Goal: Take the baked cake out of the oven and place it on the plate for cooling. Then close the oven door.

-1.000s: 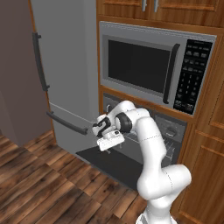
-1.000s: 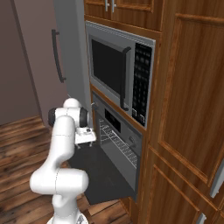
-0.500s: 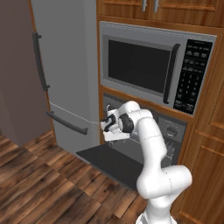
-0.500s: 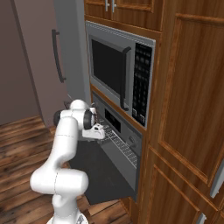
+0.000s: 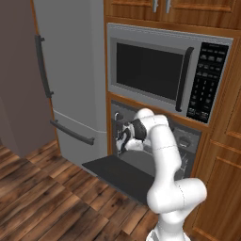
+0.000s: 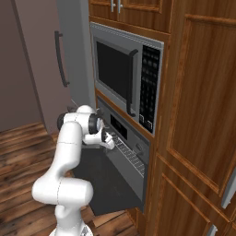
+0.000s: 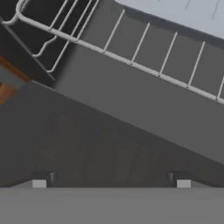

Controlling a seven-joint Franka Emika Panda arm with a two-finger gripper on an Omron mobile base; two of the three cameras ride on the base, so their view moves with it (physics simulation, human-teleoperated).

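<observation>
Left base view: oven (image 5: 188, 141), built into the wood cabinetry below the microwave (image 5: 164, 70); cavity open. Oven door (image 5: 117, 174), dark panel, dropped flat, reaching toward 7 o'clock over the wood floor (image 5: 42, 202).
Hand view: wire rack (image 7: 131, 48), pale bars across the top, running from 10 o'clock to 3 o'clock; dark door surface below it. Cake: none can be made out on the rack portion seen, though the interior is dim.
Gripper (image 5: 123, 137): held at the oven mouth just above the door, at 9 o'clock from the white elbow; finger tips (image 7: 39, 183) spread wide apart, nothing between them.
Right base view: gripper (image 6: 109, 138) beside the rack edge.
Fridge (image 5: 70, 70): grey, at 9 o'clock from the oven, bar handles.
</observation>
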